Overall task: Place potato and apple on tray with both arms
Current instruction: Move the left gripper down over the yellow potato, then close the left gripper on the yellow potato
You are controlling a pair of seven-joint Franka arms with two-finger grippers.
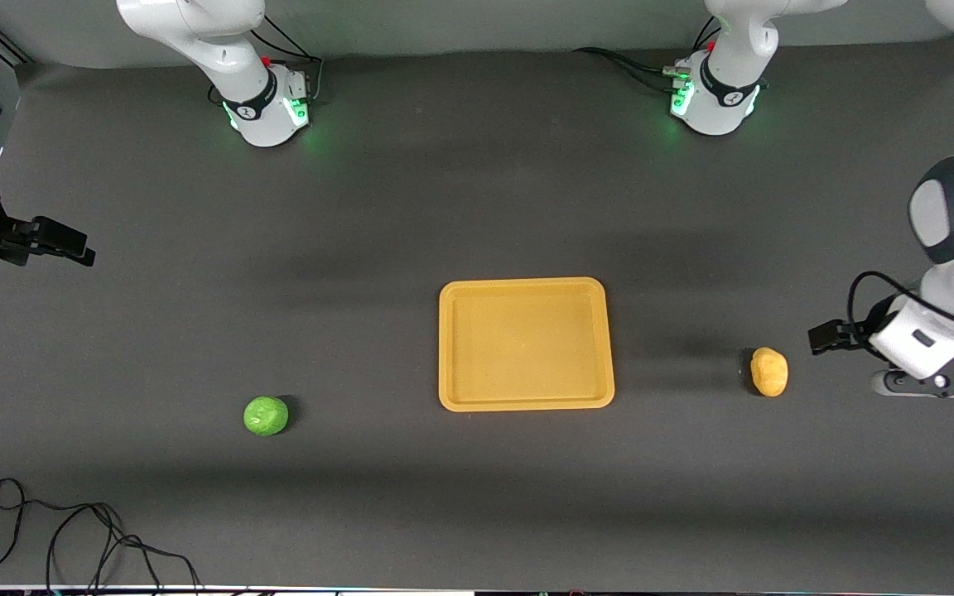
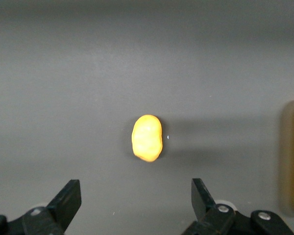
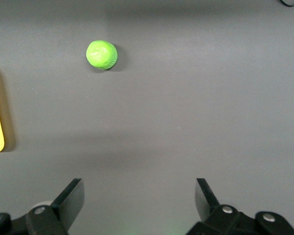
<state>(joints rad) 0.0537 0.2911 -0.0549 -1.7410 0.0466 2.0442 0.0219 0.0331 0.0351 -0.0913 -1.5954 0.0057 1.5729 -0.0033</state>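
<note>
Apple (image 1: 266, 415) sat alone toward the right arm's end of the table, nearer the front camera than the tray's front rim, and nothing touched it. The right gripper (image 1: 71, 246) hung over bare mat at that same end, well apart from the fruit; in its wrist view both fingers (image 3: 71, 198) stood spread wide with nothing between them, and the green ball showed ahead of them and off toward the tray's edge, not on the line between the jaws. That offset looked to be what the right arm's reach would turn on: it would have to travel toward the front camera and toward the tray before coming down.

The yellow-orange tray (image 1: 526, 403) lay flat in the middle of the table, with nothing on it, so neither piece had been placed yet.

The potato (image 1: 768, 372) rested toward the left arm's end, level with the tray's front half and well apart from it. The left gripper (image 1: 826, 336) hovered just beside it, much closer than the right one was to the apple. Its fingers (image 2: 68, 200) were also wide open and held nothing. In the left wrist view the potato lay ahead of the open jaws and roughly centred between them, its long axis running straight away from the gripper, so the fingers would close across the narrow width. By my judgement 1 short advance and a descent would do.
</note>
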